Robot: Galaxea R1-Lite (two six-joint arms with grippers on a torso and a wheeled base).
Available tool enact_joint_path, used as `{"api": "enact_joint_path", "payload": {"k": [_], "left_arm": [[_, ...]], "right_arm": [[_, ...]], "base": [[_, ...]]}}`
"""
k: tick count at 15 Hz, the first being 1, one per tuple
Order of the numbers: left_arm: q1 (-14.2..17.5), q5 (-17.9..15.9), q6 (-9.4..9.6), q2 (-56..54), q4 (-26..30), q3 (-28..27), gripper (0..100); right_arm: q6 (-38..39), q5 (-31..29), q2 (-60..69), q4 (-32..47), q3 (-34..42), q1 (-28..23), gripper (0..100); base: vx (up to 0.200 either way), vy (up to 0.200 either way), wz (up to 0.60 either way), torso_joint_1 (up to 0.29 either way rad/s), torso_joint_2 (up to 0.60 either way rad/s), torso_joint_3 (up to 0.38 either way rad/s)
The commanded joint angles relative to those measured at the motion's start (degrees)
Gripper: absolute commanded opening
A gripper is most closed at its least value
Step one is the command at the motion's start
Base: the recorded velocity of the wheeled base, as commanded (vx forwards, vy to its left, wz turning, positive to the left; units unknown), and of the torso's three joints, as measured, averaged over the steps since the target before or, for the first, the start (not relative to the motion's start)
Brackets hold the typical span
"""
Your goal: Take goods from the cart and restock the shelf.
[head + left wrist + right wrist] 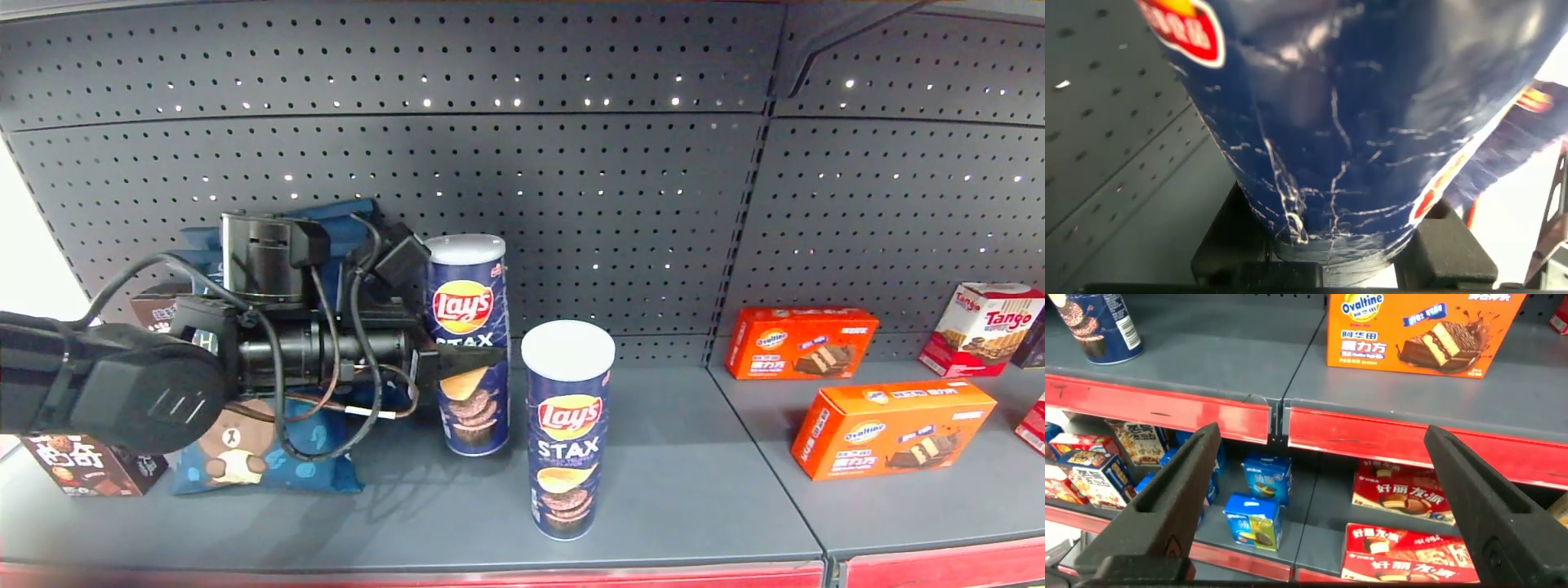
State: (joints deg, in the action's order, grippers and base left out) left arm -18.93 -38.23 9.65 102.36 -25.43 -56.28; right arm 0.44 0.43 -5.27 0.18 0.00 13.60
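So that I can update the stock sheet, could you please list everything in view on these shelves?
chip cans: 2, blue with white lids, upright on the upper shelf; rear one gripped, front one free
orange boxes: 2, orange, right bay
wafer box: 1, red and white, far right, at the back
bear bag: 1, blue, under the left arm
dark boxes: 2, dark brown, far left
cookie boxes: at least 2, blue, lower shelf
red boxes: 2, red, lower shelf
left gripper: 1, black, shut on the rear chip can
right gripper: 1, black, open, facing the shelf's red edge
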Motion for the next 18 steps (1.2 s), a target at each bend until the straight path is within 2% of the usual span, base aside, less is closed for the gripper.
{"api": "enact_joint_path", "payload": {"k": [1,2,4,5,13,18], "left_arm": [[-0.14,0.09,1.16,5.3,-0.5,-2.87,0],[-0.14,0.17,1.42,5.92,-0.5,-3.57,0],[-0.14,0.17,3.62,8.99,-0.5,-5.77,0],[-0.14,0.09,3.97,9.61,-0.5,-6.21,0],[-0.32,0.09,3.88,16.73,-0.06,-17.63,0],[-0.32,0.0,3.88,19.8,-0.41,-20.36,0]], "right_arm": [[0.0,0.01,-0.27,-0.01,0.0,0.02,100],[0.0,0.01,-0.27,-0.01,0.0,0.02,100],[0.0,0.01,-0.27,-0.01,0.0,0.02,100],[0.0,0.01,-0.27,-0.01,0.0,0.02,100],[0.0,0.01,-0.27,-0.01,0.0,0.02,100],[0.0,0.01,-0.27,-0.01,0.0,0.02,100]], "base": [[0.0,0.0,0.0,0.0,0.0,0.0],[0.0,0.0,0.0,0.0,0.0,0.0],[0.0,0.0,0.0,0.0,0.0,0.0],[0.0,0.0,0.0,0.0,0.0,0.0],[0.0,0.0,0.0,0.0,0.0,0.0],[0.0,0.0,0.0,0.0,0.0,0.0]]}}
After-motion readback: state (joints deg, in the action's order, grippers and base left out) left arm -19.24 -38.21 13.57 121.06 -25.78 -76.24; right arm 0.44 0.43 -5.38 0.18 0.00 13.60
